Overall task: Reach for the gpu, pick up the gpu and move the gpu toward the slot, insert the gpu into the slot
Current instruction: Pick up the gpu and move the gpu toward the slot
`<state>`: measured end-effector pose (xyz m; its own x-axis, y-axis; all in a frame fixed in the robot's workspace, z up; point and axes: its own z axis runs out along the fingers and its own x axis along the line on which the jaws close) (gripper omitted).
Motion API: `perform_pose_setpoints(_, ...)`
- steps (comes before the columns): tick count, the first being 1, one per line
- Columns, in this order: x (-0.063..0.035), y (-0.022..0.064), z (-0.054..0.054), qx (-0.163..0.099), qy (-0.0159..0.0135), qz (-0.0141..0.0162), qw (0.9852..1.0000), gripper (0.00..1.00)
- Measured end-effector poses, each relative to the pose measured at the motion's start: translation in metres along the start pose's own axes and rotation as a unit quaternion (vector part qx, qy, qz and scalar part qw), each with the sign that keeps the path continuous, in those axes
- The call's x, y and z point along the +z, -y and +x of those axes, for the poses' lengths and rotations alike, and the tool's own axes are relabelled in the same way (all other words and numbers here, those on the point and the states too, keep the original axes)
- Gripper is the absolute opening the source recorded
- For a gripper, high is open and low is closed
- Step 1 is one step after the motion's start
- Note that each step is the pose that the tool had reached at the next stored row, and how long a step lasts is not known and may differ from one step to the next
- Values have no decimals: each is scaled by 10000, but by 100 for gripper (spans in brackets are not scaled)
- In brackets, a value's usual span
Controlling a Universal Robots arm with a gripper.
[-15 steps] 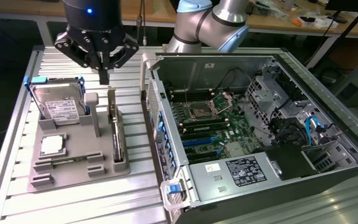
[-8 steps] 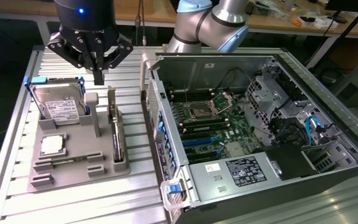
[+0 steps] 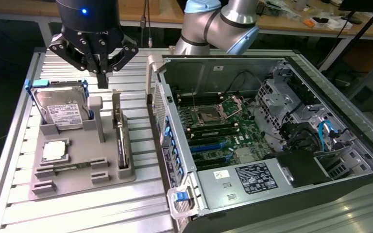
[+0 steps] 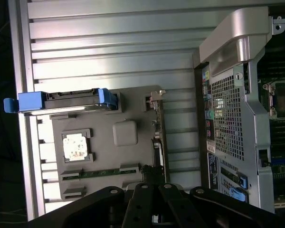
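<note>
Gpu (image 3: pixel 123 145) stands on edge in its grey holder (image 3: pixel 76 183) on the table (image 3: pixel 76 213), well apart from the slot (image 3: pixel 206 145), with the gripper (image 3: pixel 102 80) hovering above, jaws clenched empty, so the reach seems in hand and a grasp would need them parted over its top edge.

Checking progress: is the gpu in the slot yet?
Out: the gpu stands on edge in the grey tray, outside the computer case.

Ribbed metal table (image 3: pixel 76 211): grey holder tray (image 3: pixel 76 183), open computer case (image 3: pixel 199 73).
</note>
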<state>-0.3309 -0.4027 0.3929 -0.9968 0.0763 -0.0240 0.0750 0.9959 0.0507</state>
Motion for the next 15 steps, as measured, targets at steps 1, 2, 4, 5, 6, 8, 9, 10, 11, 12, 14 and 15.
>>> perform_pose_setpoints(1, 0, 0, 0, 0, 0, 0, 10000, 11)
perform_pose_setpoints(2, 0, 0, 0, 0, 0, 0, 10000, 11)
perform_pose_setpoints(4, 0, 0, 0, 0, 0, 0, 10000, 11)
perform_pose_setpoints(5, 0, 0, 0, 0, 0, 0, 10000, 11)
perform_pose_setpoints(6, 0, 0, 0, 0, 0, 0, 10000, 11)
perform_pose_setpoints(8, 0, 0, 0, 0, 0, 0, 10000, 17)
perform_pose_setpoints(9, 0, 0, 0, 0, 0, 0, 10000, 24)
perform_pose_setpoints(10, 0, 0, 0, 0, 0, 0, 10000, 36)
perform_pose_setpoints(11, 0, 0, 1, 0, 0, 0, 10000, 36)
perform_pose_setpoints(12, 0, 0, 1, 0, 0, 0, 10000, 42)
perform_pose_setpoints(14, 0, 0, 1, 0, 0, 0, 10000, 54)
perform_pose_setpoints(15, 0, 0, 1, 0, 0, 0, 10000, 54)
